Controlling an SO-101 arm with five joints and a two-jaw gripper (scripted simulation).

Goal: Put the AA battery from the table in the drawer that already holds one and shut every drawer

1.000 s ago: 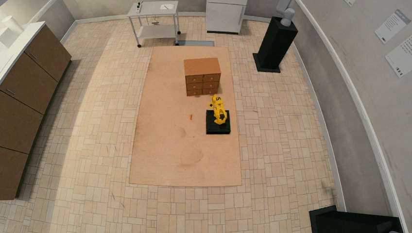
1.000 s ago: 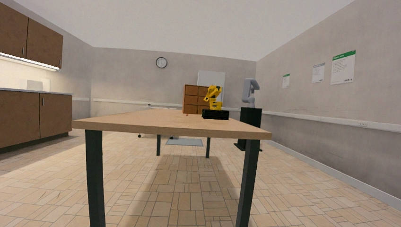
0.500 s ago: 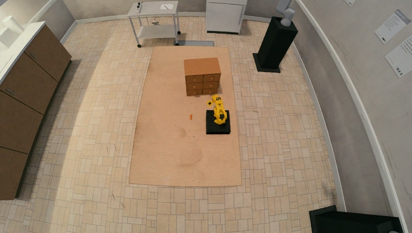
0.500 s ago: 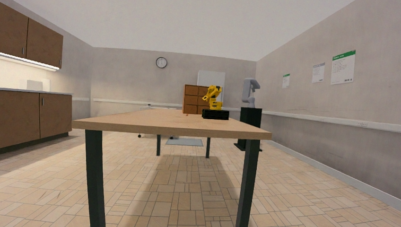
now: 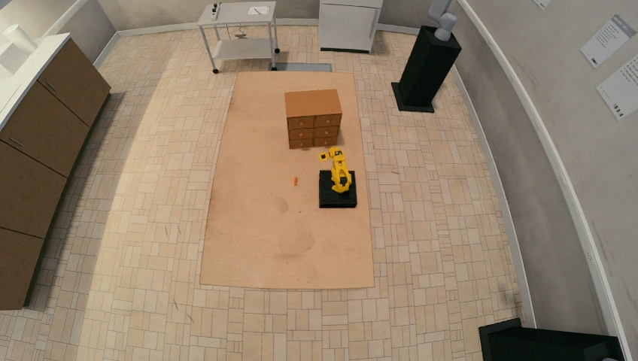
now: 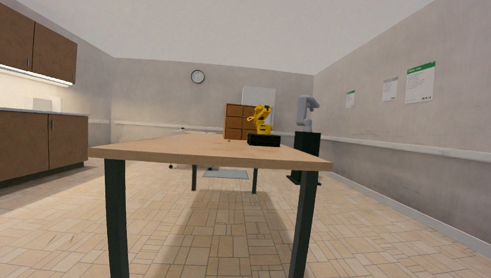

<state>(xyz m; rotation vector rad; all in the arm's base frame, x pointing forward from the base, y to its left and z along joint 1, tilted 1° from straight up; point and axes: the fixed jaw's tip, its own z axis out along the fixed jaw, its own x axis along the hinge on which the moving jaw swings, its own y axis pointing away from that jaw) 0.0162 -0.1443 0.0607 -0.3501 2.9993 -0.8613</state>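
Note:
A small orange AA battery [image 5: 295,180] [image 6: 228,140] lies on the wooden table [image 5: 268,250] [image 6: 193,151], left of the arm's black base [image 5: 338,201] [image 6: 263,139]. A brown chest of small drawers [image 5: 312,103] [image 6: 234,120] stands at the back of the table, with two columns of three drawers, all of which look shut. My yellow gripper [image 5: 326,156] [image 6: 251,119] hangs in the air just in front of the right column of drawers. Its jaws stand a little apart with nothing between them. What is inside the drawers is hidden.
Off the table, a white cart [image 5: 241,31], a white cabinet [image 5: 349,24] and a black pedestal [image 5: 425,71] [image 6: 306,144] with a grey arm stand at the back. Brown cupboards [image 5: 40,134] line the left wall.

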